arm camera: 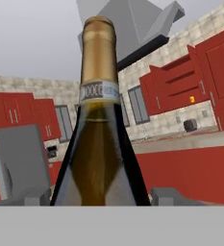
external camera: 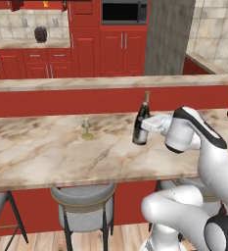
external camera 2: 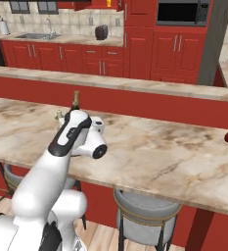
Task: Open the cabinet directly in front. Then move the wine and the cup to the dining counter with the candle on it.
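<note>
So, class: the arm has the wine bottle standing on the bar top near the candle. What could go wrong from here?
1. The wine is tall and slim; with the gripper around its body, a sideways pull-out could tip it over.
2. The candle stands just beside it on the dining counter; a falling bottle might knock it down.
3. The cup isn't on this counter, so that half of the job may remain.

A kitchen: red cabinets point(external camera: 123, 46), built-in microwave point(external camera: 124, 12), sink point(external camera 2: 36, 36), marbled bar counter point(external camera: 47, 152) with stools point(external camera: 83, 206)
</note>
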